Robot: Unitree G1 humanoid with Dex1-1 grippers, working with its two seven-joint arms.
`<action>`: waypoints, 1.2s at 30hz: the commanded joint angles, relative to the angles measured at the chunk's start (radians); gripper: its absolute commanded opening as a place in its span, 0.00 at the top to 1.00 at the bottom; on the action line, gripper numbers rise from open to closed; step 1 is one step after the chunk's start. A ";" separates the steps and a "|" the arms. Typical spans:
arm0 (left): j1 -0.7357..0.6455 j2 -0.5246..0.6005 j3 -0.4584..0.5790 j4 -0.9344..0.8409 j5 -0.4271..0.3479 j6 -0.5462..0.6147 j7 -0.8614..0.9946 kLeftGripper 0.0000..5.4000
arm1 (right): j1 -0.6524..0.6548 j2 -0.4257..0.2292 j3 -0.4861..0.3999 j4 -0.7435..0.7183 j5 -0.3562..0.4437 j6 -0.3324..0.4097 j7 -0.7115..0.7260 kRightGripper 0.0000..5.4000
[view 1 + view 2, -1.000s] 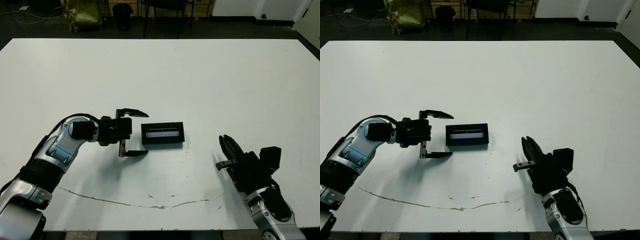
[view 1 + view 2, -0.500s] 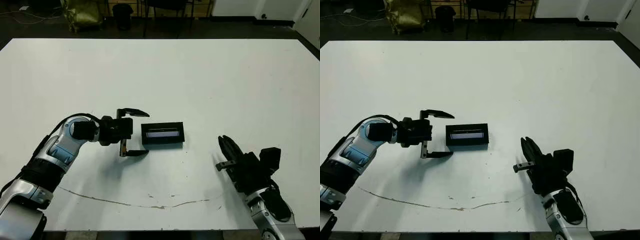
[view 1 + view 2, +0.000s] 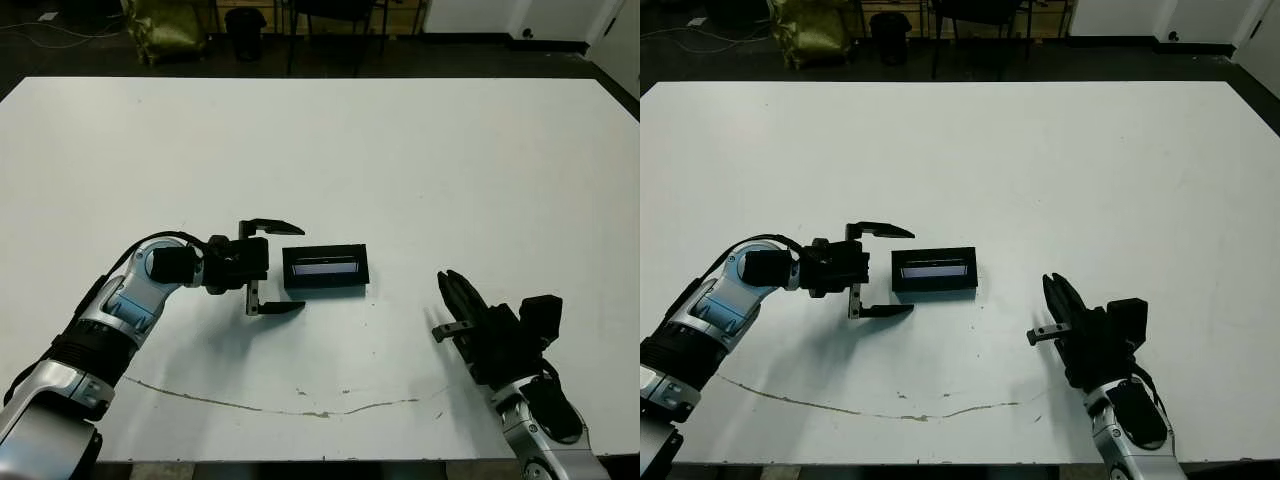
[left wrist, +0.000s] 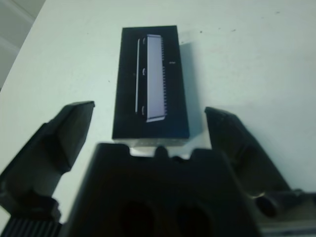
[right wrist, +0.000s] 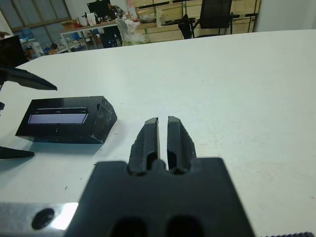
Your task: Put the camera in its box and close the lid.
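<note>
The box (image 3: 326,284) lies near the table's middle with the lid (image 3: 325,266) resting flat on it, glossy grey strip facing up. The camera is hidden. My left gripper (image 3: 296,267) is open at the box's left end, one fingertip on each side of that end, apart from it. The left wrist view has the lid (image 4: 150,81) straight ahead between the spread fingers (image 4: 61,136). My right gripper (image 3: 446,277) rests shut and holds nothing, low at the right, well clear of the box. In the right wrist view the box (image 5: 66,121) shows off to one side of the pressed-together fingers (image 5: 148,136).
A thin dark scratch line (image 3: 300,410) runs across the white table (image 3: 400,150) near its front edge. Chairs and a yellow-green bag (image 3: 165,25) stand on the floor beyond the far edge.
My left gripper has slid a little to the right, so its open fingertips now flank the box's left end. The box, the lid and the right arm have not moved.
</note>
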 commanded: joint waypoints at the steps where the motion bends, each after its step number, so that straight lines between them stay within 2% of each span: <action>1: 0.029 -0.007 0.002 0.027 0.007 0.005 0.014 0.17 | 0.010 0.002 -0.003 0.000 0.007 0.022 -0.008 1.00; 4: 0.043 -0.017 0.012 0.025 -0.001 0.022 0.032 0.31 | 0.008 -0.001 -0.004 0.015 0.001 0.007 -0.003 1.00; 8: 0.051 -0.031 0.021 0.036 -0.014 0.022 0.040 0.49 | 0.015 -0.004 0.000 -0.028 -0.007 0.060 -0.033 1.00; 10: 0.048 -0.035 0.023 0.046 -0.017 0.013 0.036 0.54 | 0.017 -0.003 0.003 -0.047 -0.012 0.080 -0.047 1.00; 13: 0.044 -0.035 0.023 0.058 -0.018 -0.001 0.030 0.55 | 0.018 -0.002 0.003 -0.050 -0.005 0.081 -0.045 1.00; 15: 0.043 -0.034 0.021 0.061 -0.015 -0.006 0.031 0.55 | 0.017 -0.004 0.006 -0.028 -0.021 0.039 -0.034 1.00; 19: 0.039 -0.024 0.012 0.044 0.000 0.007 0.028 0.55 | 0.013 -0.007 0.003 -0.020 -0.015 0.042 -0.027 1.00; 27: -0.001 -0.009 0.029 0.031 -0.042 0.022 -0.043 0.55 | 0.009 0.002 -0.002 0.006 -0.005 0.017 -0.012 1.00; 33: -0.107 0.007 0.045 0.027 -0.088 0.120 -0.164 0.55 | 0.006 -0.005 0.003 0.025 -0.014 0.002 -0.007 1.00; 36: -0.181 0.013 0.042 0.042 -0.100 0.189 -0.230 0.55 | 0.016 -0.001 0.007 -0.021 -0.006 0.064 -0.038 1.00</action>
